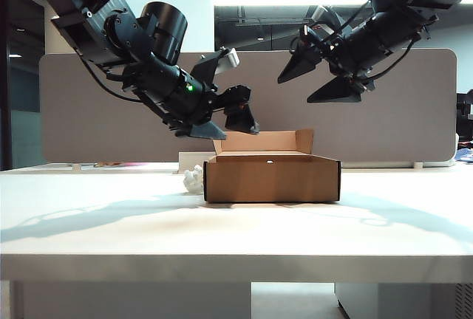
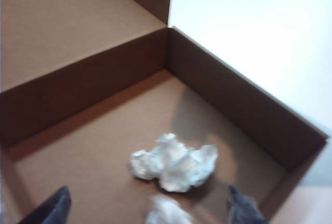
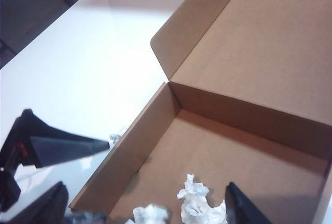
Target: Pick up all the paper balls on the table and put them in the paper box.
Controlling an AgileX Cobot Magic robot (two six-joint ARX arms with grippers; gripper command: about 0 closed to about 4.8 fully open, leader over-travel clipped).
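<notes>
1. Two arms hang over the box (image 1: 272, 177) in the exterior view; the left gripper (image 1: 222, 118) sits just above the box's left rear corner with its jaws spread and nothing between them; the right gripper (image 1: 319, 80) hovers higher, to the right, also spread and empty; one white ball (image 1: 194, 179) lies on the bench (image 1: 222, 230) touching or just beside the box's left wall; the lid flap stands up at the back; no brand, label or writing can be read on the box, only a small pale mark at the middle of its front rim.

2. Left wrist view: the left gripper's fingertips (image 2: 57, 206) stand wide apart over the box floor; a crumpled ball (image 2: 176, 163) rests on the cardboard, and a blurred white wad (image 2: 167, 212) shows between the fingertips, apparently free of them; my reading is that a drop into the box is just being made.

3. Right wrist view: the right gripper's fingertips (image 3: 239, 206) are spread, holding nothing; white paper wads (image 3: 197, 203) lie inside the box near its wall; a scrap of white (image 3: 117, 136) peeks out on the bench just outside that wall; I judge the task nearly done, and the next move calls for reaching down outside the left wall and pinching that last wad without nudging the box.
</notes>
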